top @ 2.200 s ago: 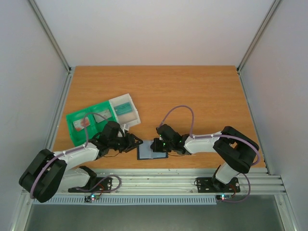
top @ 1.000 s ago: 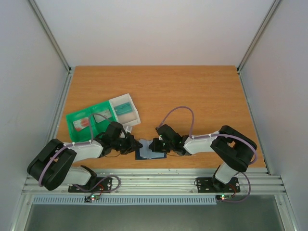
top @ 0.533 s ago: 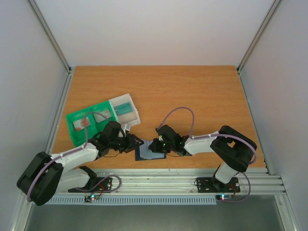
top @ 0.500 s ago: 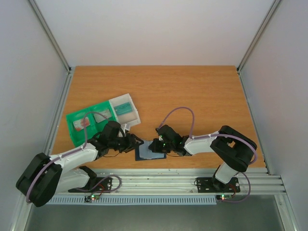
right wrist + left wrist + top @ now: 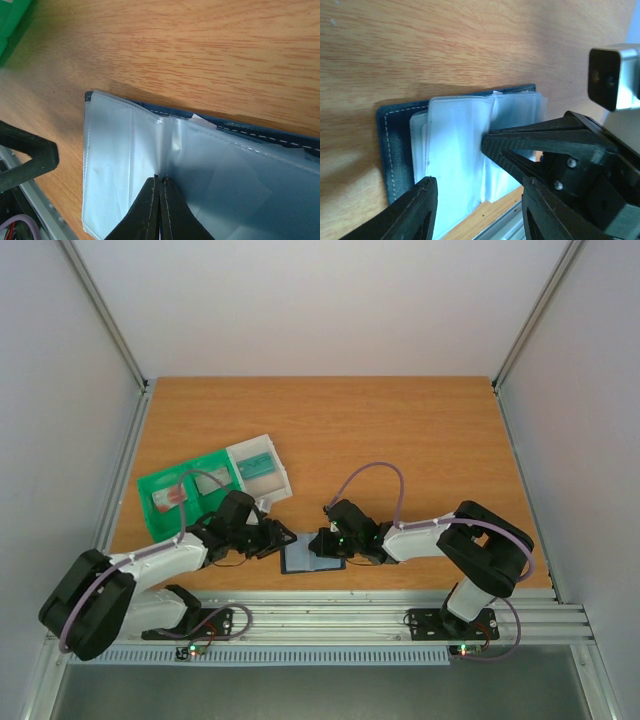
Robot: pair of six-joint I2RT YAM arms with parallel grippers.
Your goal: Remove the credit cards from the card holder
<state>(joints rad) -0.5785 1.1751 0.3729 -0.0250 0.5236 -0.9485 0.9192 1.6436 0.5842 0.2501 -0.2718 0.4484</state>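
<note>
The card holder (image 5: 312, 558) lies open near the table's front edge, dark navy cover down and pale clear sleeves (image 5: 455, 150) up. My right gripper (image 5: 160, 179) is shut, and its tips press on the fold of the sleeves (image 5: 120, 155). My left gripper (image 5: 477, 200) is open just left of the holder, one finger at each side of the left sleeve, holding nothing. A small white corner (image 5: 199, 119) peeks from under the sleeves. One teal credit card (image 5: 260, 468) lies in the white bin. A pale card with a red mark (image 5: 170, 496) lies in the green bin.
The green bin (image 5: 185, 502) and the white bin (image 5: 272, 452) stand side by side behind the left arm. The metal rail (image 5: 330, 615) runs just in front of the holder. The right gripper's black fingers (image 5: 540, 142) reach into the left wrist view.
My left gripper has opened a little wider. The left sleeve is still raised off the cover. The right gripper has stayed shut on the fold.
</note>
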